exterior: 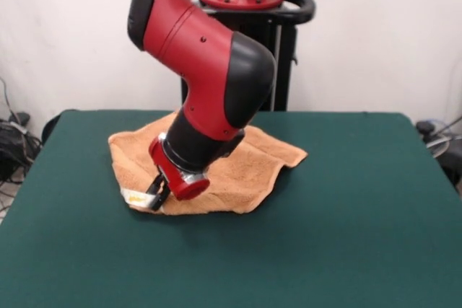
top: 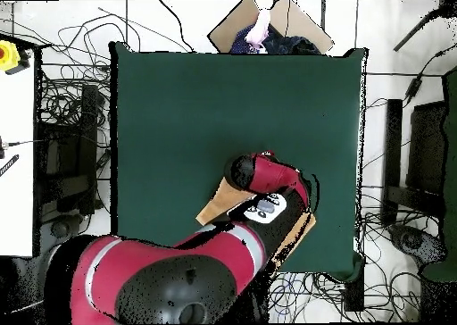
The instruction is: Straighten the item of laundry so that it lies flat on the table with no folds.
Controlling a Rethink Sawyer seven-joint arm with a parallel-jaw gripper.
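While the red and black arm (exterior: pixel 209 70) leans down over the counter (exterior: pixel 346 236), you see the pincer (exterior: pixel 157 194) low at one corner of the orange-tan towel (exterior: pixel 238 178), the corner nearest to the front camera. Its dark fingers (exterior: pixel 153 191) are close together right at the small white label (exterior: pixel 134 195) with yellow print, and they seem to pinch the towel edge there, but you cannot tell this for sure. The towel lies on the green counter under the arm. It is not flat: one border is lifted in a fold and the cloth has wrinkles. From above, you see only small parts of the towel (top: pixel 214 210) beside the arm, which covers the rest
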